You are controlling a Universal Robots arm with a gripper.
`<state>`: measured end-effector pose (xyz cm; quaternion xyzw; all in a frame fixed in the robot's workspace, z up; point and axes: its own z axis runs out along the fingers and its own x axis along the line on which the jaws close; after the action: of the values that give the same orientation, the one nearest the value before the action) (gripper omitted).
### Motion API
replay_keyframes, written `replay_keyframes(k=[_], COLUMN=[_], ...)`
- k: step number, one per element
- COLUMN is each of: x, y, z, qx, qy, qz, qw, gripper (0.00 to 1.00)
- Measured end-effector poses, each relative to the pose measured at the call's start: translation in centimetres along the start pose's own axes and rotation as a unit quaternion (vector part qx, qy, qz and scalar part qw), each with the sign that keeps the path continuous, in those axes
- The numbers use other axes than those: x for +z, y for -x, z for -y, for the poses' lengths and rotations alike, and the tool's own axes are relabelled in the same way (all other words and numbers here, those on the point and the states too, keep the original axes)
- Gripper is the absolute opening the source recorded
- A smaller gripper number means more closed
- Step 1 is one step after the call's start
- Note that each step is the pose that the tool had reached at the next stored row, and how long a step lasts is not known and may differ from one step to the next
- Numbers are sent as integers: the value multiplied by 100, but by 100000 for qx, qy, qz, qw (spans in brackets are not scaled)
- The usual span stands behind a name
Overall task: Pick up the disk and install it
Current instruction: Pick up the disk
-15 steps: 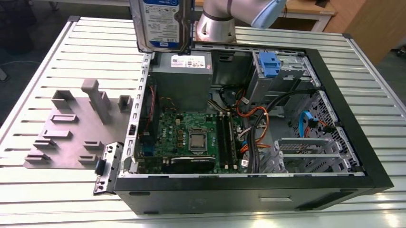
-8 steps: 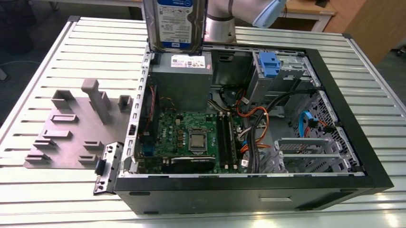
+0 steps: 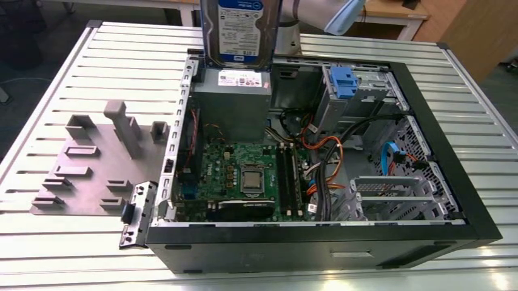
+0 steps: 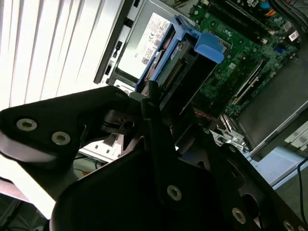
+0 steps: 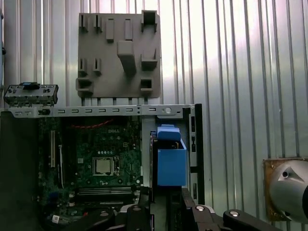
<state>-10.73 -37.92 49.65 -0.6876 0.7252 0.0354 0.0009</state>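
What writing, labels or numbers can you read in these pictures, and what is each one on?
Disk, white-and-blue label: lines of print, too small to read.
Grey power box, white sticker: small print and marks, not readable.
Circuit board: white markings, none I can quote reliably.
So there is no text I can give word for word.

The disk (image 3: 239, 30) is faced with a smooth paper label and framed in blue plastic. The table (image 3: 453, 79) is built of ribbed, shiny metal. The grey plate (image 3: 97, 163) is finished matt, like plastic. The computer case (image 3: 324, 248) is rimmed in matt black.
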Motion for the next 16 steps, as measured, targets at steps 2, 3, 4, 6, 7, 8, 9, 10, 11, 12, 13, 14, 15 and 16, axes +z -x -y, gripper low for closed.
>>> replay_keyframes(k=[2, 3, 4, 6, 7, 8, 9, 10, 11, 12, 13, 14, 15, 16], x=[-1, -2, -3, -4, -5, -6, -7, -7, -8, -9, -10, -11, -12, -13], y=[2, 4, 5, 8, 10, 12, 13, 15, 17, 18, 20, 21, 23, 25], z=[48, 73, 101, 159, 189, 219, 248, 278, 312, 342, 371, 401, 432, 464], qx=[-3, -5, -5, -4, -5, -7, -1, -1, -4, -6, -8, -4, -2, -5], qy=[0, 0, 2, 2, 1, 3, 1, 0, 2, 3, 3, 1, 2, 3], qz=[1, 0, -1, 0, 1, -3, -2, 1, 3, -2, -3, 1, 0, -2], qw=[100000, 100000, 100000, 100000, 100000, 100000, 100000, 100000, 100000, 100000, 100000, 100000, 100000, 100000], gripper=[35, 35, 35, 35, 35, 35, 35, 35, 35, 35, 35, 35, 35, 35])
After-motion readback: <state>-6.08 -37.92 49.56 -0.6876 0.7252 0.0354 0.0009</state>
